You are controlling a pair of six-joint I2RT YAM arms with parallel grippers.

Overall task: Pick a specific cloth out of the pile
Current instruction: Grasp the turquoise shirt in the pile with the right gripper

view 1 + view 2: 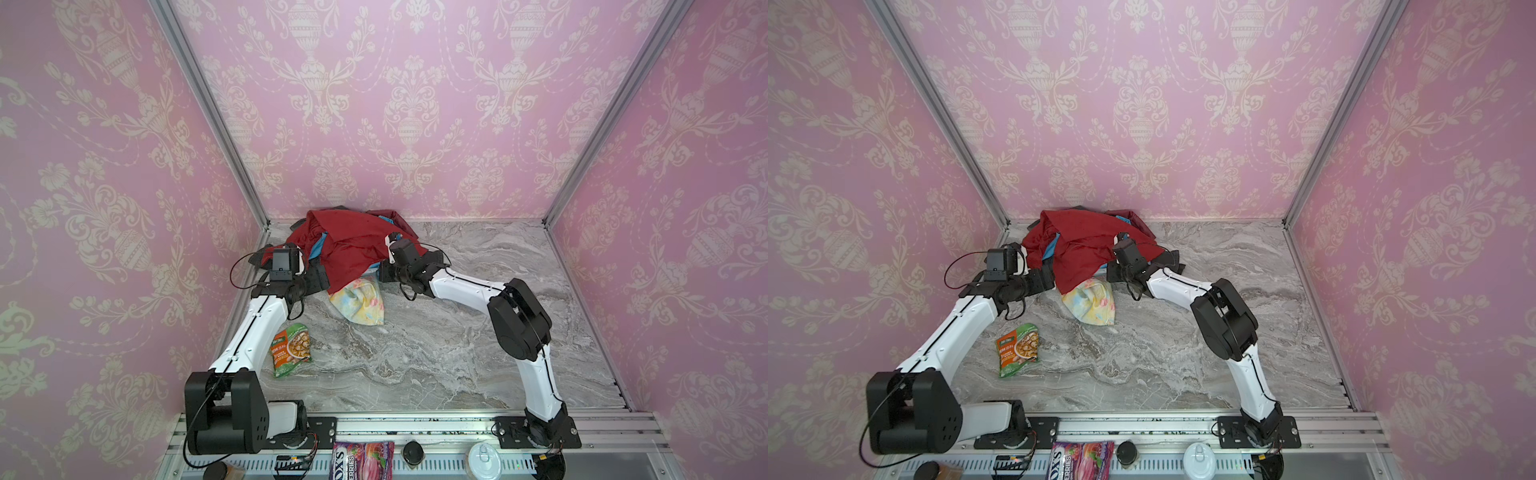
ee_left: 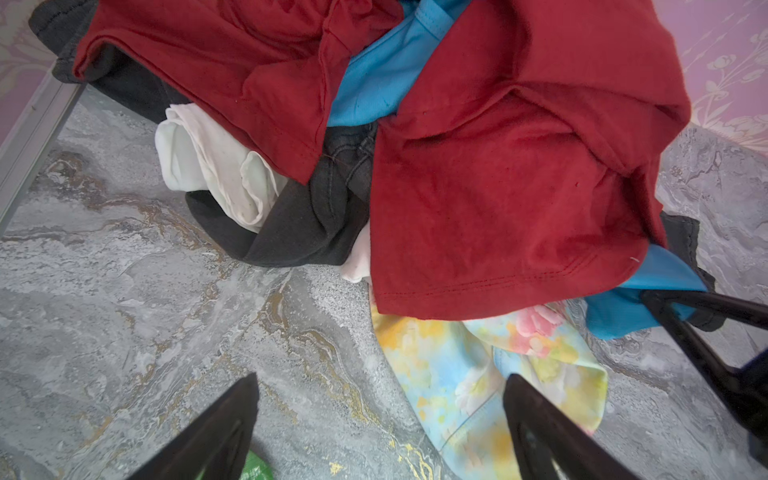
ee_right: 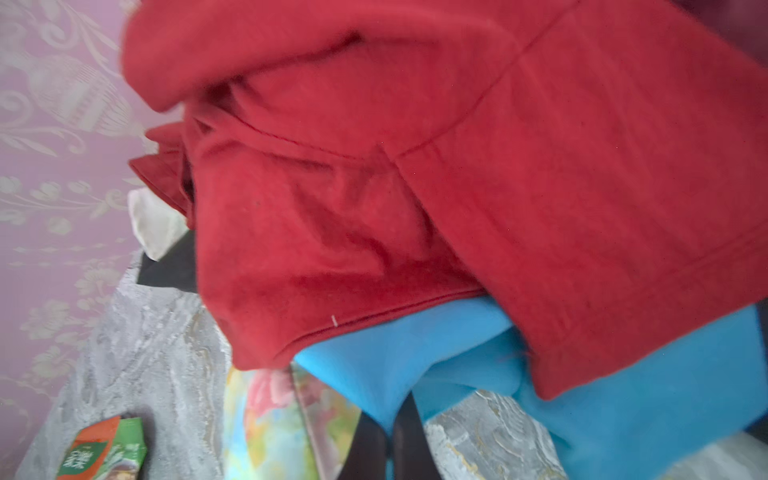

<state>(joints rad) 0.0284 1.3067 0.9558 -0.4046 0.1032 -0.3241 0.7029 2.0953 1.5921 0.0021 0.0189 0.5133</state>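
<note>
The pile (image 1: pixel 332 226) lies against the back wall, with a large red cloth (image 1: pixel 353 243) draped over dark grey and white pieces. The turquoise cloth (image 3: pixel 415 361) pokes out from under the red hem, and another fold of it (image 2: pixel 386 75) shows higher in the heap. My right gripper (image 3: pixel 390 432) is shut on the lower edge of the turquoise cloth, at the pile's right front (image 1: pixel 384 272). At the pile's left front (image 1: pixel 320 282), my left gripper (image 2: pixel 382 386) is open over bare marble and the edge of the pastel floral cloth (image 2: pixel 478 374), holding nothing.
A green and orange snack packet (image 1: pixel 291 350) lies on the marble table (image 1: pixel 436 353) beside the left forearm. Pink patterned walls and metal posts (image 1: pixel 253 208) close in the back and sides. A candy bag (image 1: pixel 361 461) and a can (image 1: pixel 484 459) sit on the front rail.
</note>
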